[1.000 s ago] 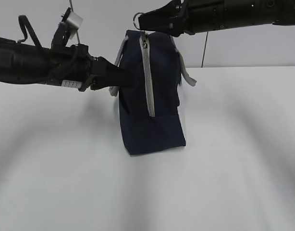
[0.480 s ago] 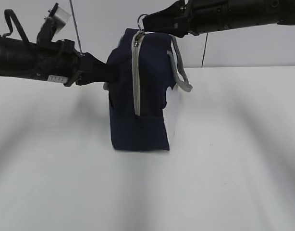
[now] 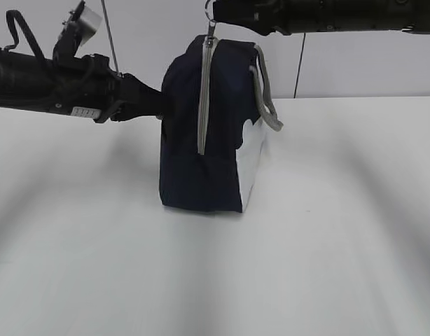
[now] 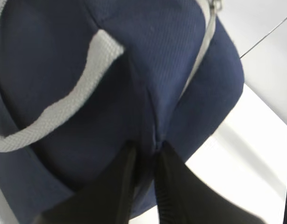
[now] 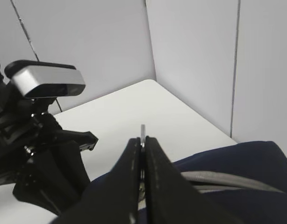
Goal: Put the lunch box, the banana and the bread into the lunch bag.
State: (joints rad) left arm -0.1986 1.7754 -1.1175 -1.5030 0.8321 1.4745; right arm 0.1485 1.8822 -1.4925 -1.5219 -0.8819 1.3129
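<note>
A white table [image 3: 327, 245] sits by plain grey walls. The left gripper [image 4: 144, 161] reaches in flat from the side and pinches a fold of the lunch bag [image 3: 208, 126]. The right gripper [image 5: 142, 149] reaches in flat above the bag, clamped on the zipper's ring pull [image 3: 209, 10]. The bag stands tall on the table, just below it. The grey zipper [image 3: 204, 98] runs down its front.

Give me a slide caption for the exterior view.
Left gripper pinches the lunch bag while the right gripper holds its zipper ring.
</note>
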